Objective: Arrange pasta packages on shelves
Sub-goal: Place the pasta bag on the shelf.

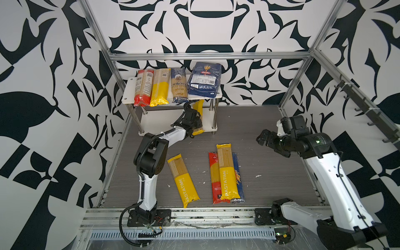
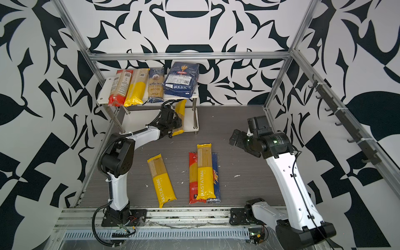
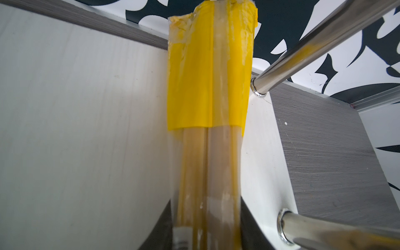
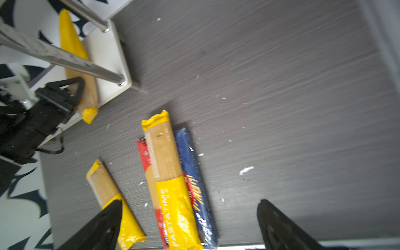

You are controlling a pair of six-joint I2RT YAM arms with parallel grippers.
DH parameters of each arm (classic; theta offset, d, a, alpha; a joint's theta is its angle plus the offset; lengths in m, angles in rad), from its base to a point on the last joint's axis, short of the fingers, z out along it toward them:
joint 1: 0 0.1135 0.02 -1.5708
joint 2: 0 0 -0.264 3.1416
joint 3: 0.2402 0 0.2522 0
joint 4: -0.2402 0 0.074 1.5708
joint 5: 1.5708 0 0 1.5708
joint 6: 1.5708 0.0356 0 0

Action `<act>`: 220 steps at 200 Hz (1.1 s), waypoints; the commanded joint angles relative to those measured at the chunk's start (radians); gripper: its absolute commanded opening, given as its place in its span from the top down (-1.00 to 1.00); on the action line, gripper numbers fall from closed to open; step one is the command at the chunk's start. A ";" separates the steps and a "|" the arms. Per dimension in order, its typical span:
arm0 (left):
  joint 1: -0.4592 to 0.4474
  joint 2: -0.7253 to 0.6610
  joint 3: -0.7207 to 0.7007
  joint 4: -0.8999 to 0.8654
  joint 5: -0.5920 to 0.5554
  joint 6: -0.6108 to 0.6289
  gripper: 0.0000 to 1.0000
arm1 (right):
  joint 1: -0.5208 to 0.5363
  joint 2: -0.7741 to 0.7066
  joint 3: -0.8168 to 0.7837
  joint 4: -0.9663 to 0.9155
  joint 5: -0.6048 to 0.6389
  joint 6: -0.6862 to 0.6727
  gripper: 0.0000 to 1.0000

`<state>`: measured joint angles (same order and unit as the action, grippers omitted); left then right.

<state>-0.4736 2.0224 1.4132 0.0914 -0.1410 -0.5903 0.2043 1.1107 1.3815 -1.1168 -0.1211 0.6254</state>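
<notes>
Yellow spaghetti pack [image 3: 207, 86] — clear window, yellow ends | left jaws gripping it | right jaws open

Covered parts
The left gripper [image 1: 195, 124] covers the middle of the held yellow pack [image 1: 198, 107]; its 12 o'clock end lies under the upper board [image 1: 128, 91]; the stacked yellow pack [image 1: 227, 173] overlaps the red pack [image 1: 213, 177] at 9 o'clock, the blue pack [image 1: 240, 184] at 3 o'clock.

Yellow spaghetti pkg [image 3: 207, 86] lengthwise over white shelf board [image 3: 75, 129], chrome posts [image 3: 303, 54] beside, grey tabletop [image 3: 324, 162]
</notes>
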 commanded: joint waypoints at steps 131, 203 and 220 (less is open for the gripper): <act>-0.028 -0.103 0.022 -0.017 0.067 0.021 -0.98 | -0.003 0.012 0.011 0.102 -0.126 -0.052 -0.99; -0.052 -0.256 -0.134 -0.034 -0.047 0.043 -0.98 | -0.003 -0.015 0.001 0.064 -0.124 -0.076 -0.99; -0.060 -0.294 -0.167 -0.054 -0.064 0.043 -0.98 | -0.003 -0.023 -0.004 0.061 -0.126 -0.079 -0.99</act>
<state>-0.5274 1.7855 1.2915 0.0612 -0.1566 -0.5579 0.2043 1.1145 1.3766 -1.0435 -0.2443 0.5686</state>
